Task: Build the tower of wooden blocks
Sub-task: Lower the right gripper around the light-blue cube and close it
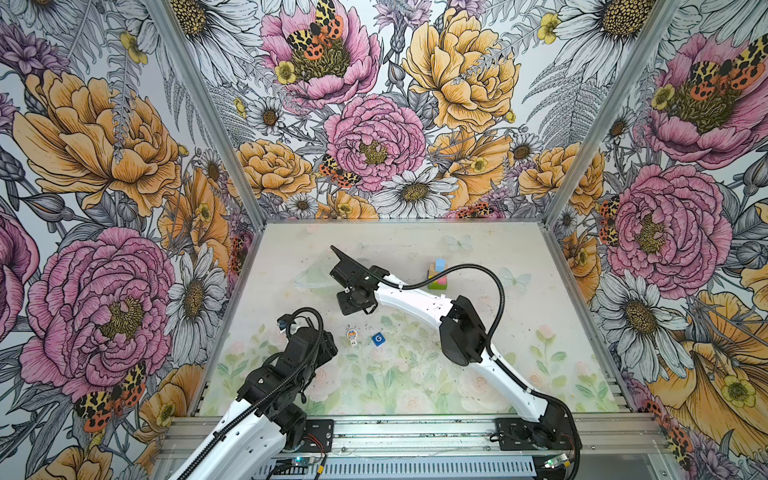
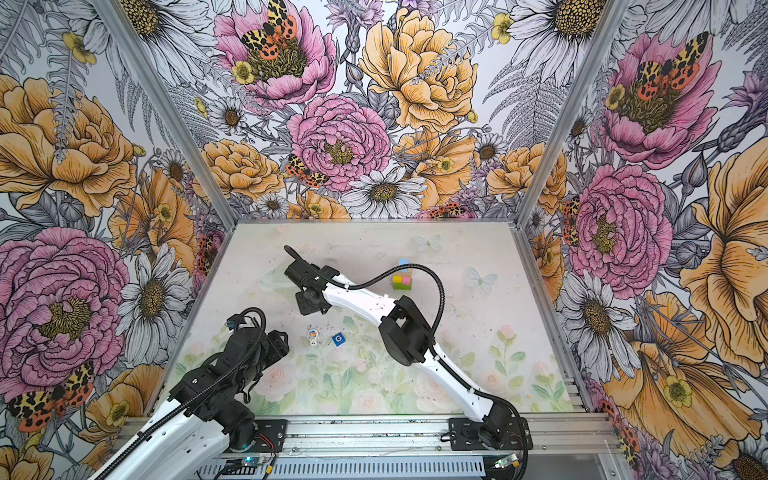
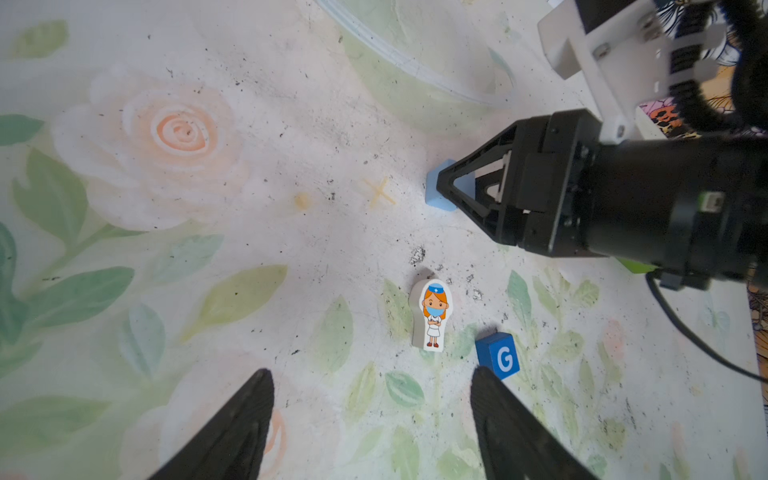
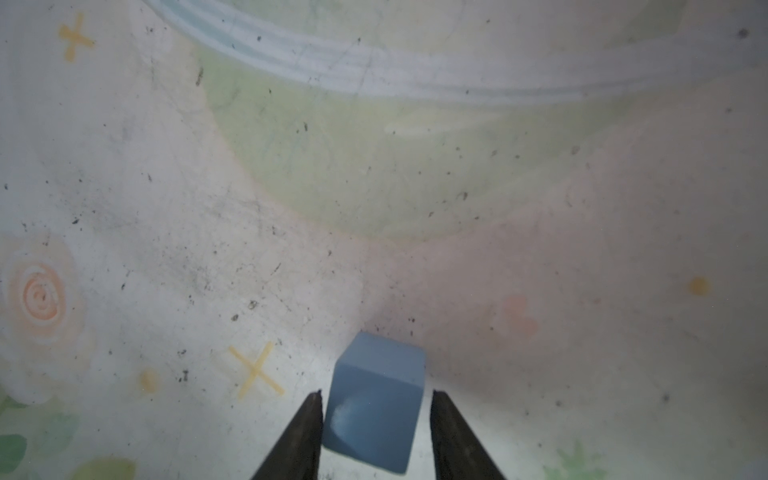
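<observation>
Wood block tower [image 1: 437, 274]: well apart from my fingers.
Right fingers [image 4: 299, 436]: flank light blue cube [image 4: 374, 407]; I cannot tell if gripping.
Left fingers [image 3: 232, 428]: spread, empty.

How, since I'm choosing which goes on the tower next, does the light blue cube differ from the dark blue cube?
The light blue cube is pale and plain on the faces shown; the dark blue cube is deeper blue with a white G. The light blue cube sits between the fingers of the right gripper; the dark blue cube lies free beside the toy figure. Both are small cubes.
</observation>
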`<action>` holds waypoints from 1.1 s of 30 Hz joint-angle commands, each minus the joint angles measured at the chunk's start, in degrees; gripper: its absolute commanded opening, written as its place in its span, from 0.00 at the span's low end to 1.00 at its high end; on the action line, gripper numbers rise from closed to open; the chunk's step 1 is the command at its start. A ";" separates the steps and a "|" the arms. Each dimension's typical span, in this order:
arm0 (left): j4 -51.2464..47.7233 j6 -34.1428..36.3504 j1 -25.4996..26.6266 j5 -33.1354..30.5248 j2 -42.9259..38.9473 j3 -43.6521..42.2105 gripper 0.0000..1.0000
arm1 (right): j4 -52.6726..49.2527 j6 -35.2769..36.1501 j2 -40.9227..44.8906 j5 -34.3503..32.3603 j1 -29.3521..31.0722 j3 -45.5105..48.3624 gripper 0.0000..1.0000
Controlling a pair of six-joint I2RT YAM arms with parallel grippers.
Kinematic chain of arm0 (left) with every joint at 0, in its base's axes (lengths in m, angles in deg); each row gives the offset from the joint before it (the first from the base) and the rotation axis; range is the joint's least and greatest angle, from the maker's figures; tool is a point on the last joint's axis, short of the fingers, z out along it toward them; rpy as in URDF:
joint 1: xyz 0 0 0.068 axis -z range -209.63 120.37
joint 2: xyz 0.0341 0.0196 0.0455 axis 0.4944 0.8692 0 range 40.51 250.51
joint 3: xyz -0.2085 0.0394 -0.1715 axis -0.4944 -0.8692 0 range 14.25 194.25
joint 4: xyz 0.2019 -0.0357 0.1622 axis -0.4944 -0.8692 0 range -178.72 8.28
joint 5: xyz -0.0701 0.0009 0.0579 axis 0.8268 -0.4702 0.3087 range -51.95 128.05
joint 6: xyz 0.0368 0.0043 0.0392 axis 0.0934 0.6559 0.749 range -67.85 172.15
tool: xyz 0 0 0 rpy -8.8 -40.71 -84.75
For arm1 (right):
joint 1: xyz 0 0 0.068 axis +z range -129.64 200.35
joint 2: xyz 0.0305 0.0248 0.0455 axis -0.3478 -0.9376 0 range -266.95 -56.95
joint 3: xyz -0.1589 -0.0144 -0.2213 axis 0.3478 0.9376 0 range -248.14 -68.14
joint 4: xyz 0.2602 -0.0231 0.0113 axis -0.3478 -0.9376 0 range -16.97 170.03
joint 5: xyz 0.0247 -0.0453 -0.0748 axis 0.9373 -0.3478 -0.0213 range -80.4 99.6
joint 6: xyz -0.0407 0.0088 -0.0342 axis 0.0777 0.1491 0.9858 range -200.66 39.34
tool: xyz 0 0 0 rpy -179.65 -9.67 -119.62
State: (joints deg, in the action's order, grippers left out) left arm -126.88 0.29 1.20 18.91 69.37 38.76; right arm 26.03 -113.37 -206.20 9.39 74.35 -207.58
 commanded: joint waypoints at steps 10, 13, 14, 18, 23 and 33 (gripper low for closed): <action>0.08 2.02 -0.68 1.29 -1.61 -0.25 0.78 | -0.19 -0.57 -2.01 -0.76 0.14 -2.27 0.36; 0.08 2.07 -0.68 1.29 -1.63 -0.18 0.78 | -0.23 -0.34 -1.77 -0.74 0.17 -2.27 0.31; 0.08 2.11 -0.73 1.29 -1.54 -0.17 0.78 | -0.31 -0.19 -1.54 -0.76 0.22 -2.24 0.29; 0.08 2.36 -0.74 1.29 -1.19 0.26 0.78 | -0.44 0.14 -0.32 -1.02 0.04 -2.12 0.28; 0.17 2.80 -0.68 1.12 -1.00 1.04 0.78 | -1.57 1.12 2.54 -2.04 -0.53 -1.91 0.27; 2.00 5.13 -0.63 2.06 3.02 4.22 0.80 | -5.50 4.23 12.41 -8.05 -2.34 3.66 0.27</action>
State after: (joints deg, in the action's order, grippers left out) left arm -126.62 3.26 1.20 19.55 71.19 40.46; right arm 21.51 -110.64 -200.26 4.67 73.15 -205.31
